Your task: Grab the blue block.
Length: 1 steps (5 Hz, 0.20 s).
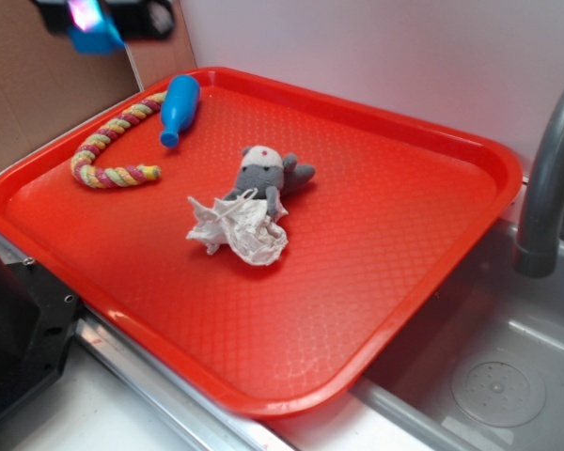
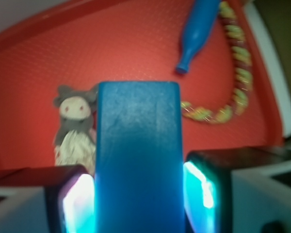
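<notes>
The jaws are pinched on the blue block (image 2: 138,160), one lit pad (image 2: 79,201) pressed to each long side, and the gripper (image 1: 92,21) hangs high over the far left corner of the red tray (image 1: 470,235), so the block is off the tray and in the air.

The main risk, as I judge it, is a slip: the block's faces look smooth, and much of it sticks out past the pads, so a jolt or a slackened squeeze could tip it out. It would then fall toward the blue pin (image 1: 179,108) and the striped rope (image 1: 113,146) below, and might bounce over the tray's low rim.

Room is tight on the left, where a brown board (image 1: 47,85) stands close, and behind, where the pale wall (image 1: 376,56) runs. Toward the middle it is open, with only the plush mouse (image 1: 263,174) lying there. The grey tap (image 1: 550,178) and the sink (image 1: 489,376) lie well apart on the right.
</notes>
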Motion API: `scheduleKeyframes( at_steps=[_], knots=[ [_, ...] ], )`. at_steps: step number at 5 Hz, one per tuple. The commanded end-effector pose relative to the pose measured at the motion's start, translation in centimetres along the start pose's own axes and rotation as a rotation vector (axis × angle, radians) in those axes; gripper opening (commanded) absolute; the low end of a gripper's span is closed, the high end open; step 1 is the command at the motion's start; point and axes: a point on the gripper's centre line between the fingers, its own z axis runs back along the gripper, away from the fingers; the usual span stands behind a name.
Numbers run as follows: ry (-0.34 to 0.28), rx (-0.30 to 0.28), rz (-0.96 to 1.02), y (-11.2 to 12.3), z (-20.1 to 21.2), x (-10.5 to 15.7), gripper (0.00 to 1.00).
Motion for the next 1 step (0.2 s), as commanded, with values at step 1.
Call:
scheduleKeyframes(
  at_steps=[1],
  knots=[
    [-0.129,-0.015,-0.077,0.04,4.47,-0.64,0.0]
  ],
)
